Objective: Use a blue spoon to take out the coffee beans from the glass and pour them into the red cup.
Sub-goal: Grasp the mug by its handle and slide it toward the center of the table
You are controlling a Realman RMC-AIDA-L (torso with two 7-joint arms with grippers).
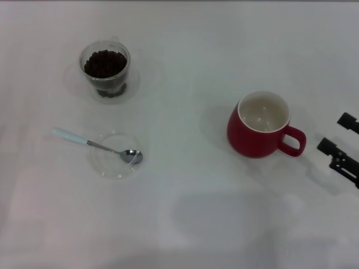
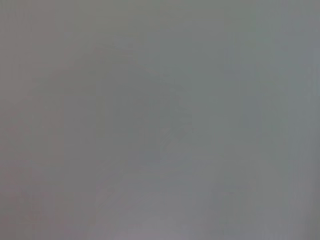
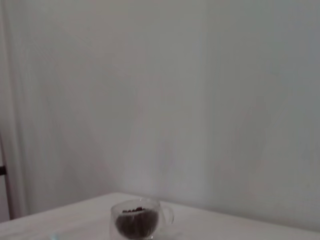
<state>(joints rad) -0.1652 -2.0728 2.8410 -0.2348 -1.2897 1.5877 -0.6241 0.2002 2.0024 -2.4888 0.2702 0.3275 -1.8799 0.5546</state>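
While nothing is yet grasped, the task stands at its first step. The blue spoon (image 1: pixel 90 143) lies on the white worktop (image 1: pixel 185 224), its bowl over a flat clear dish (image 1: pixel 107 166). Beyond it stands the glass (image 1: pixel 105 70), full of coffee beans (image 1: pixel 104 63). The red cup (image 1: pixel 259 125) stands empty, well apart. The right gripper (image 1: pixel 340 149) waits beside the cup's handle, jaws apart and holding nothing. The left gripper is not visible. Next comes grasping the red cup by its handle.

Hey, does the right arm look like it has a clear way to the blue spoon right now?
Probably not easily. The right claw sits at the table's right edge, and the red cup stands between it and the blue spoon, which lies far left with its bowl on a clear dish.
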